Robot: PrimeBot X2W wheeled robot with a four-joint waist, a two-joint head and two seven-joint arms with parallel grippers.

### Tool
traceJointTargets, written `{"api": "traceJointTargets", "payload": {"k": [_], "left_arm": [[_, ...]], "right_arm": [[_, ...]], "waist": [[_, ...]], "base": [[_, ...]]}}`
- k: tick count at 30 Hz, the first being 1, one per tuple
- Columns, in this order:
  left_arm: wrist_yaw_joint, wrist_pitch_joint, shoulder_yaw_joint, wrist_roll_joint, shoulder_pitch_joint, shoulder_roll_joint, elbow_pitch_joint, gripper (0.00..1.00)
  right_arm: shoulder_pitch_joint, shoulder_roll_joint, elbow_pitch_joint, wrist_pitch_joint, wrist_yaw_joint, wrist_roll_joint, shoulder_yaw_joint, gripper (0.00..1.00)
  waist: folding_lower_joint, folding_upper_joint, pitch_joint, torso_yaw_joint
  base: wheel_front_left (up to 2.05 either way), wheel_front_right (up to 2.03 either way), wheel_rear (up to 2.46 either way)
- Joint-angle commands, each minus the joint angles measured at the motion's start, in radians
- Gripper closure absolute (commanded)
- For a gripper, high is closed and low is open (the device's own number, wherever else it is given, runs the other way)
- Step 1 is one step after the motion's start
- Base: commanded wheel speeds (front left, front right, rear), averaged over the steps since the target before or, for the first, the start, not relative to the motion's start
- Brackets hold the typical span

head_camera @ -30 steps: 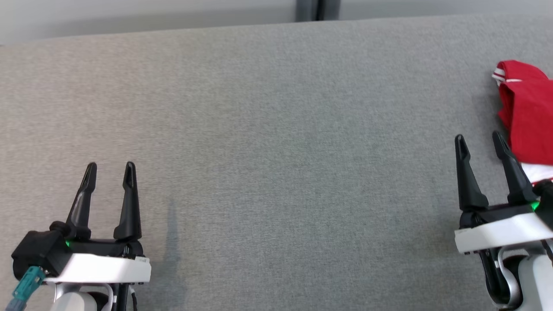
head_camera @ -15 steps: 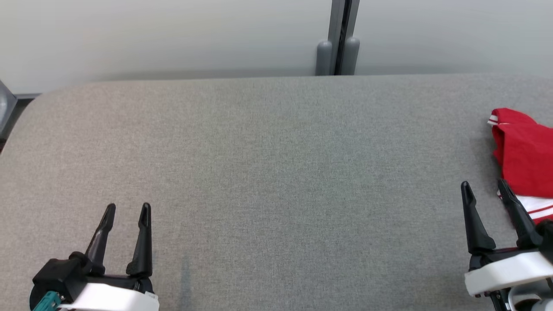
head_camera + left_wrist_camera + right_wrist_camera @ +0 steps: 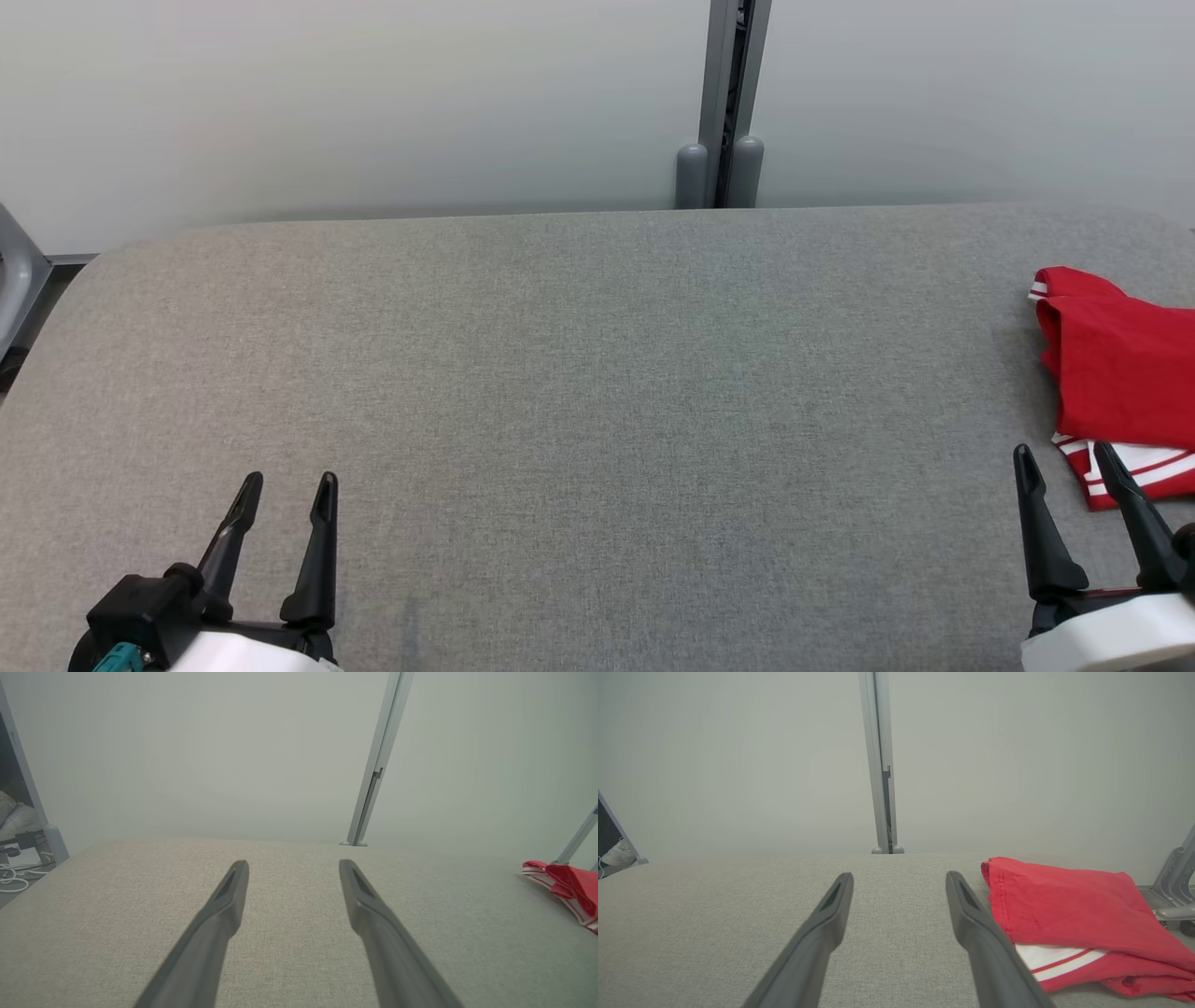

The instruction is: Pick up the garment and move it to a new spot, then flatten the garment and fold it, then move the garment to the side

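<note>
Nearest, at the near edge of the table [image 3: 597,373], both hands are cut off at the wrist by the bottom of the head view. The left hand [image 3: 289,479] sits toward the table's left end with its two dark fingers spread and nothing between them. The right hand [image 3: 1062,451] sits at the table's right end, fingers likewise spread and empty. The outer finger [image 3: 1134,513] of the right hand crosses the striped hem of the garment [image 3: 1116,373] in the head view. In the right wrist view that finger hides part of the white band, and whether it touches the cloth cannot be told. The garment, red with white stripes, lies folded on the table's right end, and the head view's border cuts off its right side, so its full outline is hard to judge. Between the two hands and on to the table's far edge the grey fabric top is open and flat. At the left end the table's rounded corner shows, with a grey frame leg [image 3: 14,271] just off it. Past that end, in the left wrist view, are a pale crumpled bundle and white cables [image 3: 14,882]. Beyond the table's right end stands a grey metal bracket [image 3: 1176,877]. Behind the middle of the far edge a grey post [image 3: 724,93] rises against the pale wall [image 3: 373,93].
</note>
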Motion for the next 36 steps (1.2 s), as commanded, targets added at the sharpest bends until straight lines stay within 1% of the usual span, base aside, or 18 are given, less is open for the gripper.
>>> {"api": "traceJointTargets", "payload": {"k": [1, 16, 36], "left_arm": [[0.005, 0.001, -0.002, -0.004, 0.013, 0.004, -0.004, 0.00], [0.008, 0.006, -0.007, -0.019, 0.007, 0.012, 0.014, 0.00], [0.014, 0.004, -0.016, -0.030, -0.006, 0.023, 0.031, 0.00]], "right_arm": [[0.017, -0.001, -0.010, 0.006, 0.000, -0.006, -0.003, 0.00], [0.035, 0.009, -0.050, 0.021, 0.000, -0.016, -0.011, 0.00], [0.035, 0.017, -0.041, 0.013, 0.000, -0.009, -0.003, 0.00]], "waist": [[0.0000, -0.0001, -0.002, 0.001], [0.0000, -0.0001, -0.002, 0.000], [0.0000, -0.0001, -0.009, -0.001]], "base": [[0.00, 0.00, 0.00], [0.00, 0.00, 0.00], [0.00, 0.00, 0.00]]}}
